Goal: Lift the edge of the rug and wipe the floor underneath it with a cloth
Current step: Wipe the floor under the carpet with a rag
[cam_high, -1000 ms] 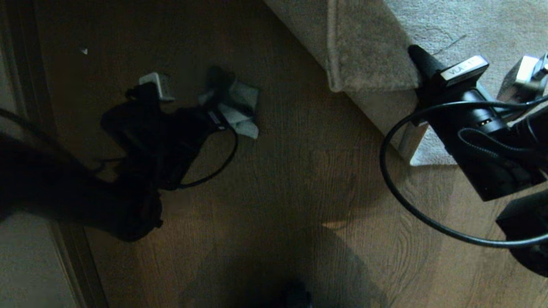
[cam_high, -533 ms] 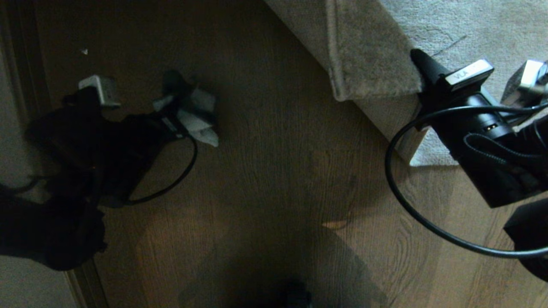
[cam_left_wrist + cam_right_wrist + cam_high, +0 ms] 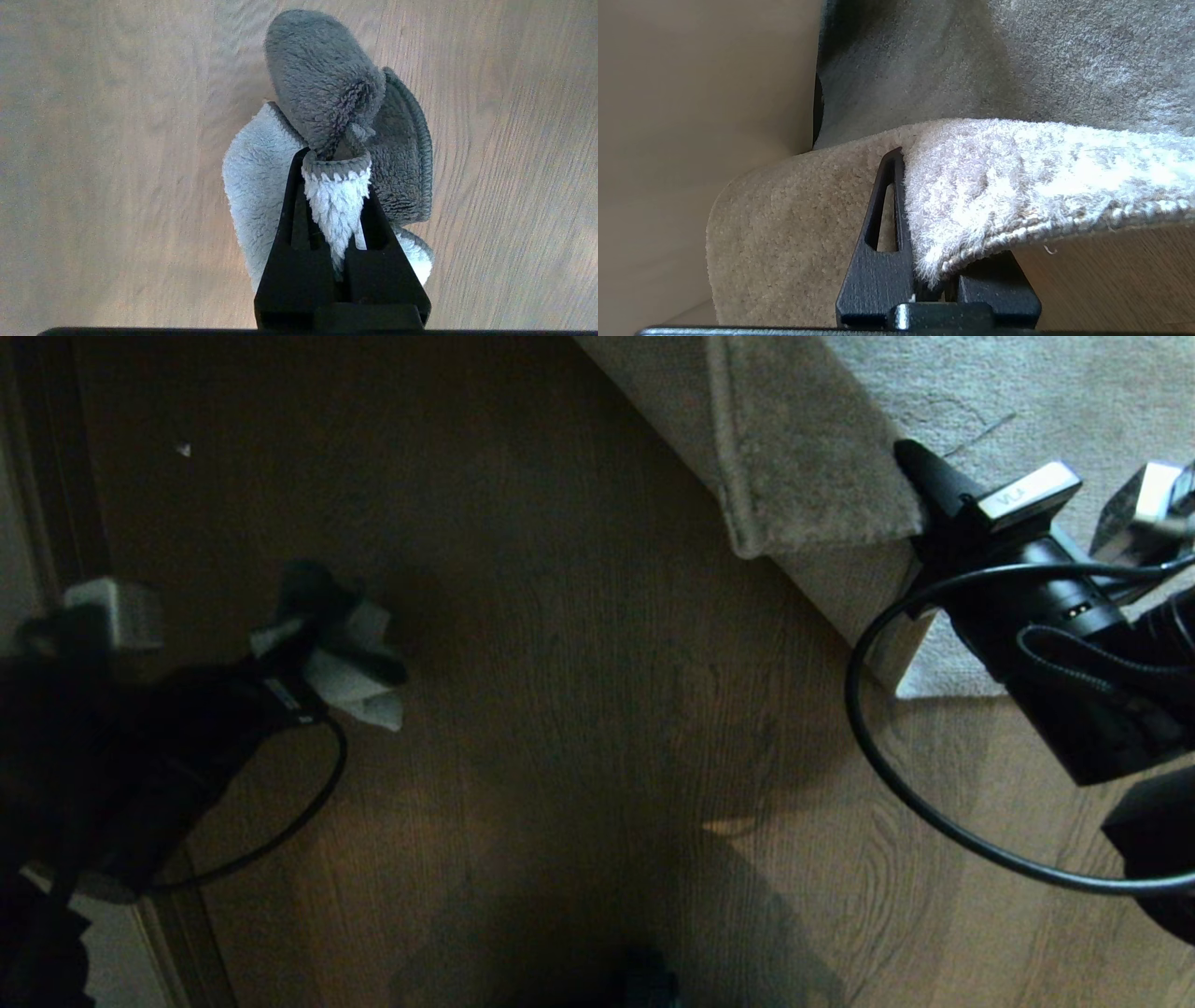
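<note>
Pinching the cloth (image 3: 350,658) at left-centre, the left gripper (image 3: 313,644) sits well left of the rug edge (image 3: 822,537) held raised at upper right by the right gripper (image 3: 920,476), floor (image 3: 597,728) between.

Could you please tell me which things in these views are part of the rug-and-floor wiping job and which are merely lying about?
Part of the job:
- rug edge, pinched up by the right gripper
- cloth, clamped in the left gripper
- floor

Lying about:
- small white speck on the planks
</note>
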You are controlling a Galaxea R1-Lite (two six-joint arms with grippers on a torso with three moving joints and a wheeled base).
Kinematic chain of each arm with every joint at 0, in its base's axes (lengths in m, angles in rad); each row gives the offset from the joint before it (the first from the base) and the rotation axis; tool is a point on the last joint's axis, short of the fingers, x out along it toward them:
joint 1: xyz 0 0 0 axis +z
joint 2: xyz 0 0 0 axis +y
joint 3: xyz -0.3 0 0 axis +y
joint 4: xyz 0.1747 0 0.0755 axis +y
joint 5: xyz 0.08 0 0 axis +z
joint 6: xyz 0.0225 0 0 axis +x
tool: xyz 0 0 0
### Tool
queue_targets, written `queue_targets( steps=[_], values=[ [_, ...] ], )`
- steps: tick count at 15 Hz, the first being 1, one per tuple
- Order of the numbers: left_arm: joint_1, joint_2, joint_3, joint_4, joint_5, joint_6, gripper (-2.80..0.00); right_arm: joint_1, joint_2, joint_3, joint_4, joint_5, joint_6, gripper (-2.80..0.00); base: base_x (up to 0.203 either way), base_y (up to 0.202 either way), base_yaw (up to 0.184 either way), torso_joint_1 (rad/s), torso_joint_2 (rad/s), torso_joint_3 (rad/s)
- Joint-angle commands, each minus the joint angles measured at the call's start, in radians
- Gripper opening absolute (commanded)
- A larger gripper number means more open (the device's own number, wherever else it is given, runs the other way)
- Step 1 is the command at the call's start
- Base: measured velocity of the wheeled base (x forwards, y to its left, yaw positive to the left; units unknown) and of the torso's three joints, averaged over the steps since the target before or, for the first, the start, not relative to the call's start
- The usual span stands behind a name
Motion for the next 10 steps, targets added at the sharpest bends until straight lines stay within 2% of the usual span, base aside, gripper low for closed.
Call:
queue_targets(
  steps=[1,5,7,10],
  values=[
    [0.011,-0.084,0.114,-0.008,-0.003,0.024,-2.80,0.001,0.006,-0.004,-0.050,0.006,0.007,-2.80,0.000,0.000,0.000,0.000,0.00,0.000],
    [0.053,-0.223,0.334,0.014,-0.034,0.047,-2.80,0.001,0.006,-0.002,-0.050,0.012,0.007,-2.80,0.000,0.000,0.000,0.000,0.00,0.000],
    [0.084,-0.287,0.352,0.113,-0.032,0.061,-2.80,0.001,0.012,-0.003,-0.050,0.013,0.013,-2.80,0.000,0.000,0.000,0.000,0.00,0.000],
    [0.171,-0.299,0.353,0.150,-0.034,0.124,-2.80,0.002,0.020,-0.011,-0.050,0.013,0.012,-2.80,0.000,0.000,0.000,0.000,0.00,0.000]
  ],
)
